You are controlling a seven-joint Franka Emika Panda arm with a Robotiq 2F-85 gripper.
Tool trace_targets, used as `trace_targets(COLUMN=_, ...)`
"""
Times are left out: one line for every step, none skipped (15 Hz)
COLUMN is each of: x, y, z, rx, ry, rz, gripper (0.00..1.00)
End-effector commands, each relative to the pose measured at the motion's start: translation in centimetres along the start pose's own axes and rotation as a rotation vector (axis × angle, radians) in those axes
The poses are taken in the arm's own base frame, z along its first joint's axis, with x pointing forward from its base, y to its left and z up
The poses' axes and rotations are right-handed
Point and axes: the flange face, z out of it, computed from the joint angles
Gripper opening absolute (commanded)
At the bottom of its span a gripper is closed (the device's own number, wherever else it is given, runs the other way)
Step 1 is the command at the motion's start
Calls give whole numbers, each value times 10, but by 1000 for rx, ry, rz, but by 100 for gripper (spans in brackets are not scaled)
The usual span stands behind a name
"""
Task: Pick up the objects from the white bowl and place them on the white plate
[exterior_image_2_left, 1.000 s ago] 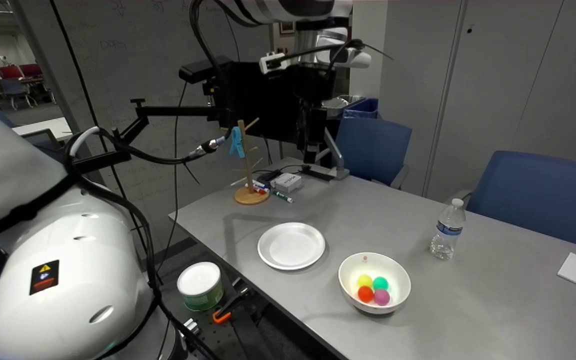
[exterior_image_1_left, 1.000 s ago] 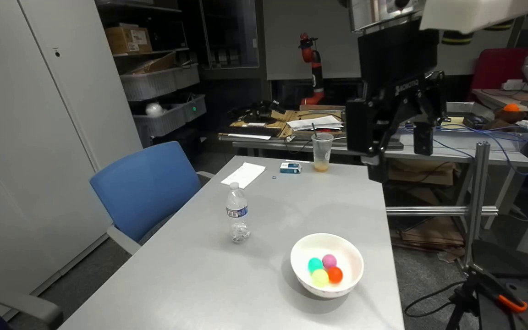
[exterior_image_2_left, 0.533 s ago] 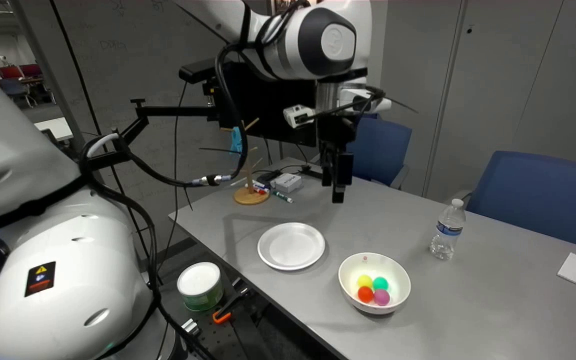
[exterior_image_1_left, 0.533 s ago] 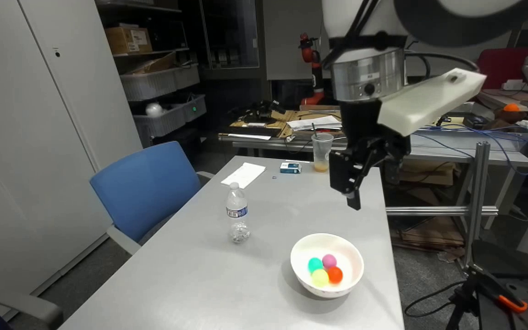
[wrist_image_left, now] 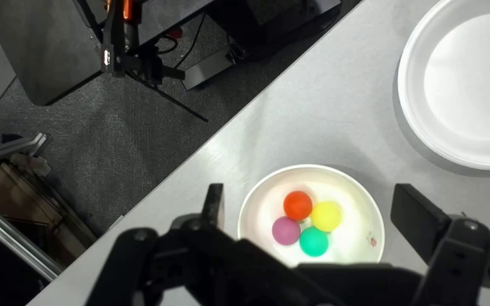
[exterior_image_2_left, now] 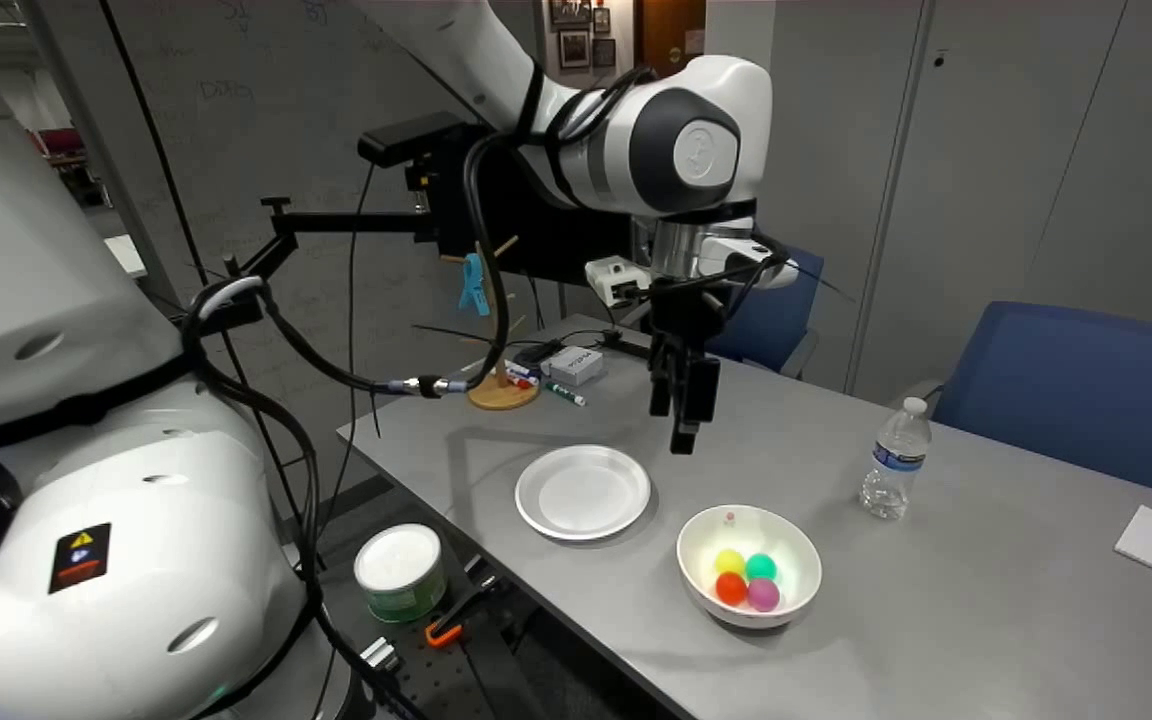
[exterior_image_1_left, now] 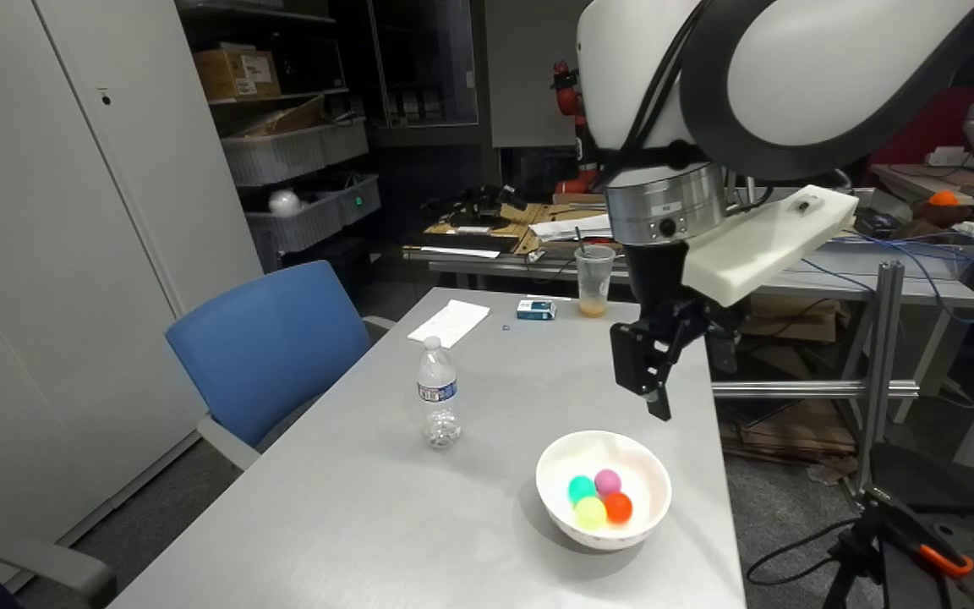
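Resting in the white bowl (wrist_image_left: 362, 216), the four balls (wrist_image_left: 326, 216) lie below the pincer (wrist_image_left: 308, 197), whose jaws stand wide apart.

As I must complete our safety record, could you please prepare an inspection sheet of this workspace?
Surface: grey table, no spill seen.
Job's things: red ball, yellow ball, green ball and pink ball inside white bowl; white plate beside it, not touching.
Clutter: upright water bottle, paper sheet, plastic cup, blue-and-white box and wooden stand, all on the table.
Hand: open above the table, holding nothing.
Cables: black cable looping beside the robot arm.
Surroundings: blue chair at the table; storage bins in the background.
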Motion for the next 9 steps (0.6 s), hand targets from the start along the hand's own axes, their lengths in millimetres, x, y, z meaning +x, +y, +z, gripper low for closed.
trace_targets(x=5, y=0, z=7, rx=2, ry=-23, rz=-11, gripper=100)
trace_targets(x=13, y=1, z=20, rx=-23, ry=-37, rz=11, gripper=100)
trace_targets(x=19, y=1, z=30, rx=-22, ry=-55, rz=7, gripper=100)
trace_targets(x=26, y=1, z=42, rx=-22, ry=-74, rz=5, gripper=100)
trace_targets(x=32, y=0, z=52, rx=-27, ry=-83, rz=7, gripper=100)
trace_targets(x=38, y=-1, z=62, rx=-25, ry=-89, rz=0, gripper=100)
trace_targets(x=44, y=-3, z=69, rx=-18, ry=-92, rz=-9, gripper=100)
trace_targets(x=50, y=-6, z=75, rx=-11, ry=-91, rz=-20, gripper=100)
trace_targets(x=56, y=-8, z=80, rx=2, ry=-91, rz=-36, gripper=100)
